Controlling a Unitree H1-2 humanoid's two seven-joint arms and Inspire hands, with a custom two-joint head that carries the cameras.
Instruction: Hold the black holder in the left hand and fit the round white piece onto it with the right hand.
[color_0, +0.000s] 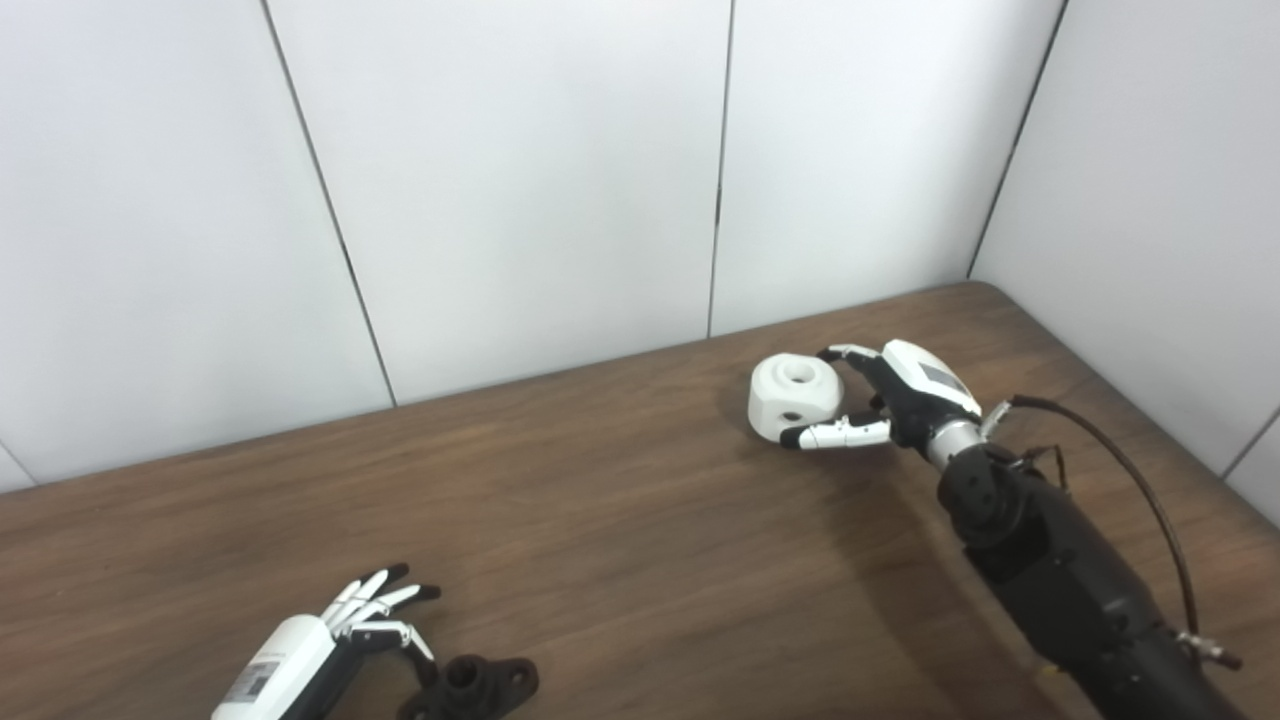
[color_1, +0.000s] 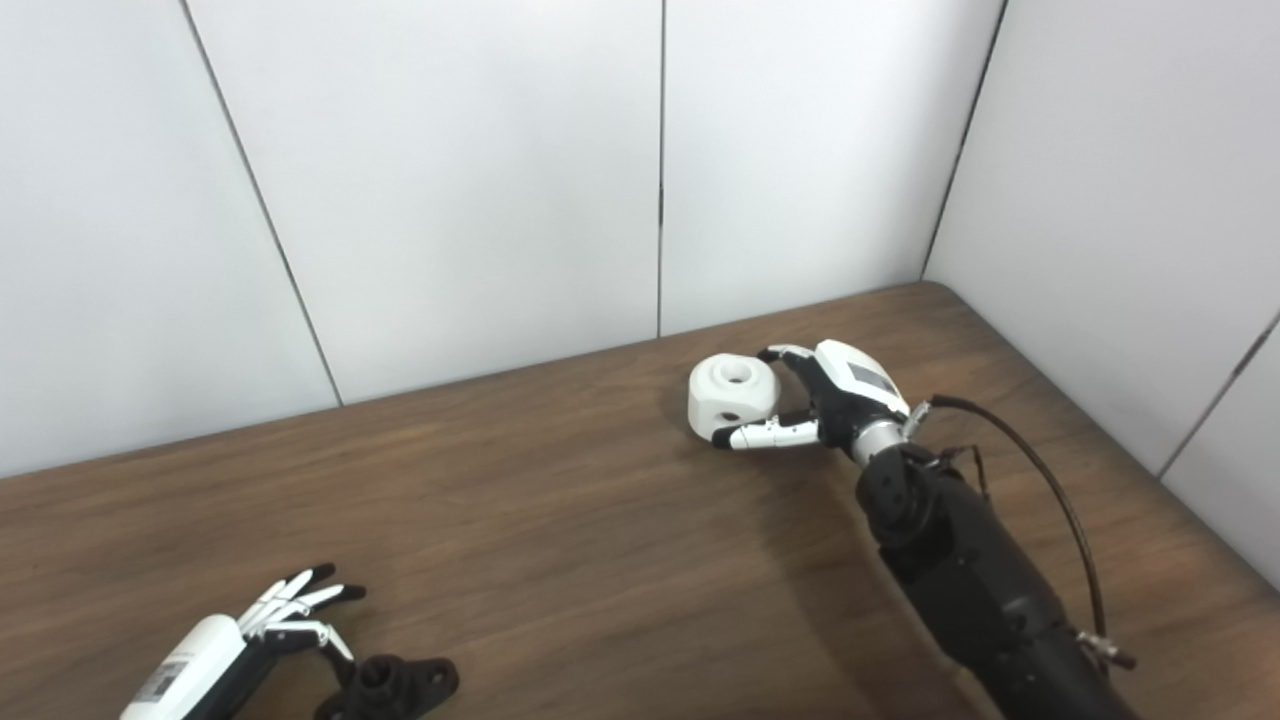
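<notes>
- Round white piece (color_0: 795, 398) sits on the table (color_0: 620, 520) between three and four o'clock in the left eye view; the right hand (color_0: 900, 395) cups it, fingers wrapping but seemingly not yet clamped, likely to lift it.
- Black holder (color_1: 390, 685) lies at seven o'clock in the right eye view; the left hand (color_1: 265, 625) is spread wide just beside it, holding nothing, probably readying a grasp.

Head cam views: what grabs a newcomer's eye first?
The round white piece at the far right of the wooden table, with the right robot hand wrapped around its side. Then the left robot hand at the near left edge, fingers spread, beside the black holder lying on the table.
</notes>
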